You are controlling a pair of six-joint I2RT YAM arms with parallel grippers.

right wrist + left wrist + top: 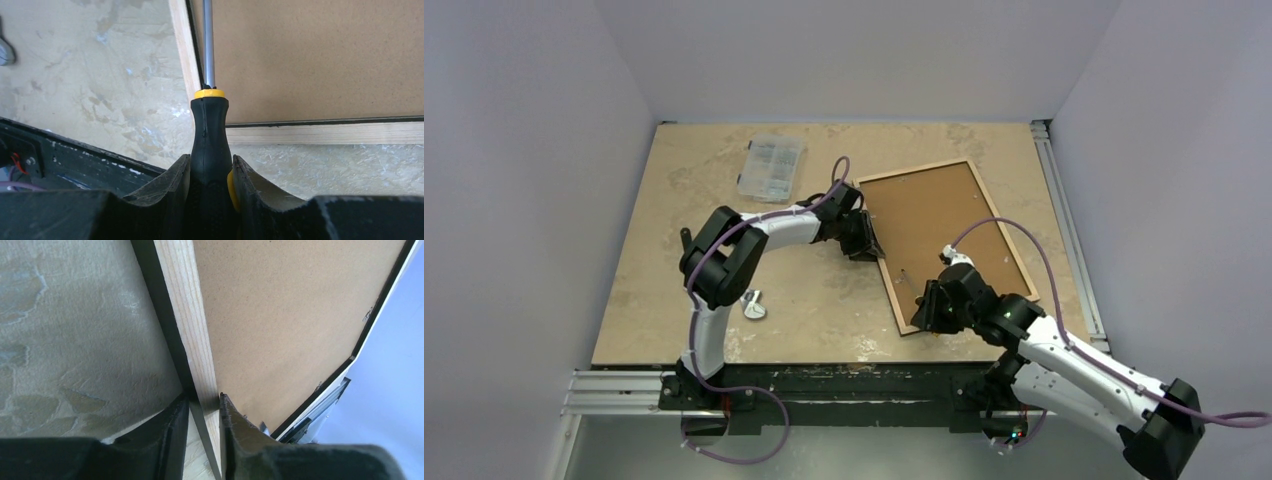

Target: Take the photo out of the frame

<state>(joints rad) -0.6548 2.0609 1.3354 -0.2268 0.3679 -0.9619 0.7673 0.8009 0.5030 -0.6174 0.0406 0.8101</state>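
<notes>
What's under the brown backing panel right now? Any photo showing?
Nothing shows there: the backing panel fills the frame edge to edge and covers whatever lies beneath. On top, only the shaft of the screwdriver runs beside its seam near the corner.

This is a robotics lab test cell, not a home or a shop. Plain pale walls box in the beige, stone-patterned surface along its left, far and right edges. Aluminium rails run along the near edge and the right edge. The left arm and right arm, both white and black, are bolted to a scuffed black base plate at the near edge and trail purple cables.

Bench items fit the setting. A clear plastic parts box sits near the far edge. The right pincer clamps a black-and-yellow screwdriver. The left pincer pinches the wooden edge of a face-down picture frame.
</notes>
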